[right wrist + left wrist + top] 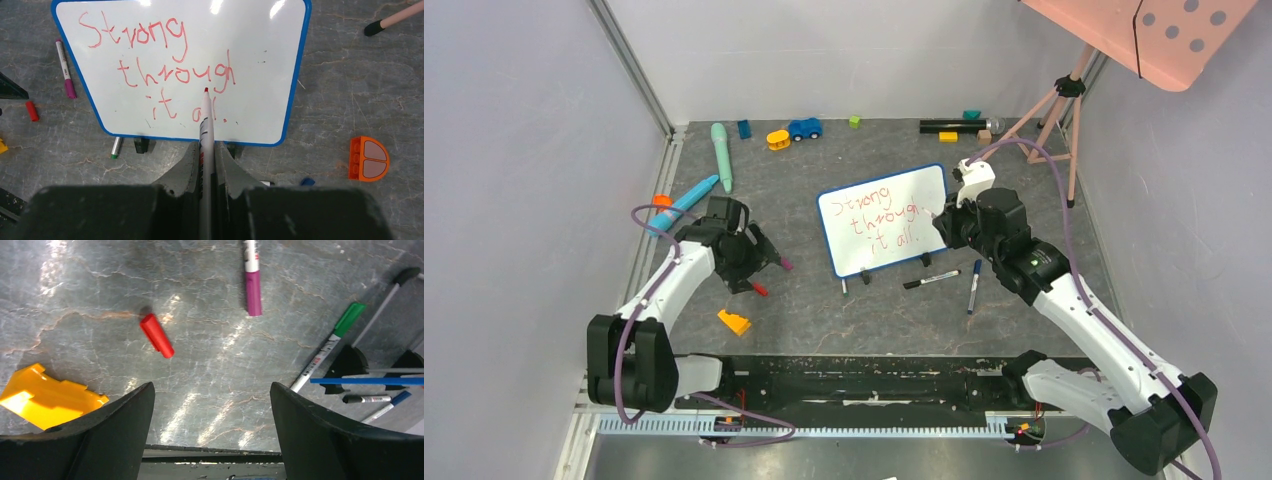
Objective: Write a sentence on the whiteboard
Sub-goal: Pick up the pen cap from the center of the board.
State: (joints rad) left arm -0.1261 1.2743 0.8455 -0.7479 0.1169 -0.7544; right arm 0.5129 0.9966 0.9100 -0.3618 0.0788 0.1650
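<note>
The whiteboard (929,185), blue-framed on black feet, stands tilted at the table's middle. The sentence (882,215) is red handwriting in three lines, "Strong through it all."; it also shows in the right wrist view (175,75) on the whiteboard (270,45). My right gripper (944,222) (206,150) is shut on a red-tipped marker (206,120). Its tip sits over the board just above "all"; I cannot tell whether it touches. My left gripper (759,265) (212,390) is open and empty, low over the table left of the board.
A red cap (157,335), purple marker (252,280), green marker (330,345) and yellow block (45,397) lie near the left gripper. Black (931,279) and blue (974,285) markers lie in front of the board. An orange block (369,158), a tripod (1054,110) and several toys (804,128) stand behind.
</note>
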